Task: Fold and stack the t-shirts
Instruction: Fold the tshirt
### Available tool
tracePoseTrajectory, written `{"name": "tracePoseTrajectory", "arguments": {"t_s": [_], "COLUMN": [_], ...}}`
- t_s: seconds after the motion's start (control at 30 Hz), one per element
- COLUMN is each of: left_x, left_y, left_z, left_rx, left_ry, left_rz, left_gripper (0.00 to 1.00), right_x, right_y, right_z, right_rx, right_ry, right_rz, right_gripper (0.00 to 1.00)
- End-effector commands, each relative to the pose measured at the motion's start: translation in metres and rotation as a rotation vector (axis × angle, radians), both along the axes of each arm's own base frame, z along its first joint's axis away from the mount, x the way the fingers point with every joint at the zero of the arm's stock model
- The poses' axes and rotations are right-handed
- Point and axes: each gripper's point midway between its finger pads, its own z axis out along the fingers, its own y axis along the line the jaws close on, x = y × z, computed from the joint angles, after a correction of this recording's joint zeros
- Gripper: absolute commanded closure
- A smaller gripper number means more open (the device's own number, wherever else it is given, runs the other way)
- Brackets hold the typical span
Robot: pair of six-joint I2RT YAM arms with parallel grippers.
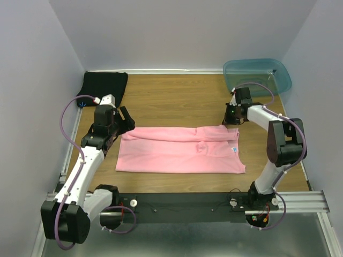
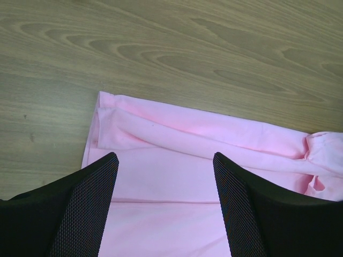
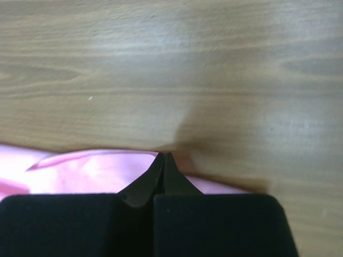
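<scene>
The light pink t-shirt [image 1: 179,152] lies flat in the middle of the table, folded lengthwise, with a rolled fold along its far edge and a small blue label [image 1: 234,150] at its right end. My left gripper [image 1: 126,120] hangs open well above the shirt's left end [image 2: 177,176], its jaws wide apart [image 2: 166,158]. My right gripper [image 1: 231,120] is at the shirt's far right corner. Its jaws are pressed together [image 3: 163,155] at the cloth's edge [image 3: 91,171], which rises to the tips. The black t-shirt [image 1: 104,85] lies folded at the far left corner.
A translucent blue-green plastic bin [image 1: 257,75] stands at the far right corner, just behind my right arm. Walls close the table on the left, back and right. A black rail with both arm bases runs along the near edge.
</scene>
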Motion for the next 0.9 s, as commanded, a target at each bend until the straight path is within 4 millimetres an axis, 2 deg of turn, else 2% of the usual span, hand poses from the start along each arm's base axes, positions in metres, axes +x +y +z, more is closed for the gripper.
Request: {"name": "tracePoseTrajectory", "arguments": {"t_s": [0.0,0.1,0.13,0.2,0.23,0.3,0.33,0.5,0.53,0.63,0.67,0.87], "left_x": [0.001,0.001,0.001,0.003,0.003,0.004,0.005,0.008,0.009,0.010,0.010,0.007], "left_y": [0.001,0.001,0.002,0.003,0.002,0.002,0.001,0.004,0.004,0.003,0.002,0.002], "left_z": [0.004,0.004,0.004,0.005,0.006,0.007,0.007,0.008,0.008,0.008,0.007,-0.003], "left_rx": [-0.004,-0.005,0.001,0.003,0.003,0.001,0.000,0.011,0.014,0.012,0.011,0.009], "left_ry": [-0.031,-0.030,-0.031,-0.036,-0.038,-0.039,-0.040,-0.047,-0.049,-0.051,-0.048,-0.029], "left_rz": [0.013,0.012,0.018,0.019,0.019,0.017,0.013,0.024,0.026,0.021,0.015,0.011], "left_gripper": [0.20,0.20,0.20,0.20,0.20,0.20,0.20,0.20,0.20,0.20,0.20,0.20], "right_x": [-0.015,-0.037,-0.044,-0.070,-0.078,-0.097,-0.113,-0.155,-0.168,-0.188,-0.199,-0.221], "right_y": [0.014,0.017,0.019,0.022,0.026,0.028,0.029,0.033,0.034,0.036,0.035,0.026], "right_z": [0.042,0.048,0.058,0.052,0.064,0.065,0.068,0.071,0.064,0.057,0.047,0.029], "right_rx": [0.081,0.115,0.136,0.169,0.203,0.233,0.255,0.323,0.339,0.370,0.378,0.356], "right_ry": [-0.057,-0.029,-0.038,0.022,0.001,0.028,0.041,0.079,0.114,0.169,0.213,0.258], "right_rz": [0.026,0.022,0.027,0.022,0.034,0.015,0.004,-0.023,-0.028,-0.073,-0.103,-0.220], "right_gripper": [1.00,0.99,0.99,1.00,0.99,0.99,0.99,0.99,0.99,0.99,0.99,0.99]}}
